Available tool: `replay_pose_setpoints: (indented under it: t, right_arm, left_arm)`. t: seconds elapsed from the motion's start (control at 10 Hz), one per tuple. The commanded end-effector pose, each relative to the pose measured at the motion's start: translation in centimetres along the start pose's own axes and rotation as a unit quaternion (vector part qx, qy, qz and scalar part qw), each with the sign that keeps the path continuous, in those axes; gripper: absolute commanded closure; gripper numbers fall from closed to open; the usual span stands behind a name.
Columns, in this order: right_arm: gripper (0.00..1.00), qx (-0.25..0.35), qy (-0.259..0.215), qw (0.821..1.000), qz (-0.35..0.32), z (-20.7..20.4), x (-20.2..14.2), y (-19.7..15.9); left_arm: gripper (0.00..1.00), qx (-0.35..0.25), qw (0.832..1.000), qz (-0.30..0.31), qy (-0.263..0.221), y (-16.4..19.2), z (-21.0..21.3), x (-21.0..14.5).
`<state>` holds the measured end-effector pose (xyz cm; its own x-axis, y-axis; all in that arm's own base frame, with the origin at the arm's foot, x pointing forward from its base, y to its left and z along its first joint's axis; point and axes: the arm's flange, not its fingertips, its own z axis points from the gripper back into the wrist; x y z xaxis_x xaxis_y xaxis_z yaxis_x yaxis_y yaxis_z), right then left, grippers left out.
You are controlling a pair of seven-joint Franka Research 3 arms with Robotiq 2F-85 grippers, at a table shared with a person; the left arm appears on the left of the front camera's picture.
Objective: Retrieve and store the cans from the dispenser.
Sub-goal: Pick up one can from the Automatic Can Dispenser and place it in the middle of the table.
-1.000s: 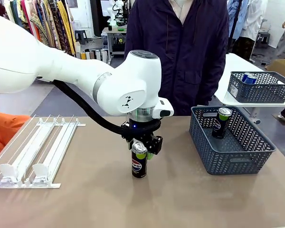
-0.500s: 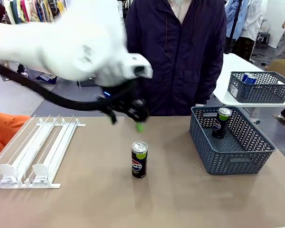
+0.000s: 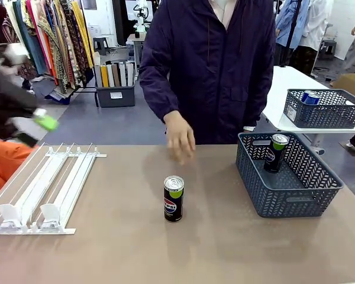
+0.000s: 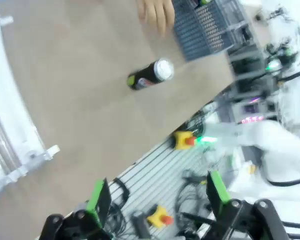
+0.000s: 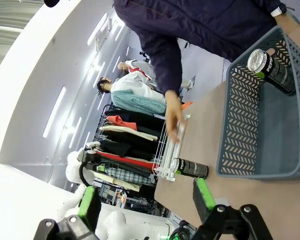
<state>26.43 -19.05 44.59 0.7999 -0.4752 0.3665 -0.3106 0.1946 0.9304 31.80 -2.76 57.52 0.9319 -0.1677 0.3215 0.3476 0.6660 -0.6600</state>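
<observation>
Well ahead of the wide-open left gripper [image 4: 155, 200] stands a black can [image 4: 150, 76] (upright, untouched); right gripper [image 5: 145, 200] gapes too.

On the table [image 3: 225, 248], 1 can [image 3: 173, 199] stands mid-table, the rack [image 3: 44, 186] at left, the basket [image 3: 287, 174] at right holding another can [image 3: 276, 152].

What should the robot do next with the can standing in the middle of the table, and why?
Probably wait. The person's hand is reaching toward the black can, which stands alone mid-table, and the left claw is open and pulled away. The basket holds one can already.
</observation>
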Motion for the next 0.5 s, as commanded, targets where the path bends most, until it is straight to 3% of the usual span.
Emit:
replay_pose_setpoints:
  t: [0.0, 0.2, 0.3, 0.4]
  right_arm:
    - [0.0, 0.01, -0.011, 1.0, 0.003, -0.3, 0.5, 0.4]
    - [0.0, 0.01, -0.011, 1.0, 0.003, -0.3, 0.5, 0.4]
    - [0.0, 0.01, -0.011, 1.0, 0.003, -0.3, 0.5, 0.4]
    - [0.0, 0.01, -0.011, 1.0, 0.003, -0.3, 0.5, 0.4]
  left_arm:
    - [0.0, -0.162, 0.983, 0.056, -0.069, 6.7, 1.6, -2.2]
    - [0.0, -0.251, 0.956, 0.102, -0.111, 13.5, 2.7, -5.8]
    - [0.0, -0.269, 0.953, 0.084, -0.11, 15.3, 2.8, -7.0]
    - [0.0, -0.244, 0.96, 0.102, -0.093, 16.0, 2.8, -7.2]
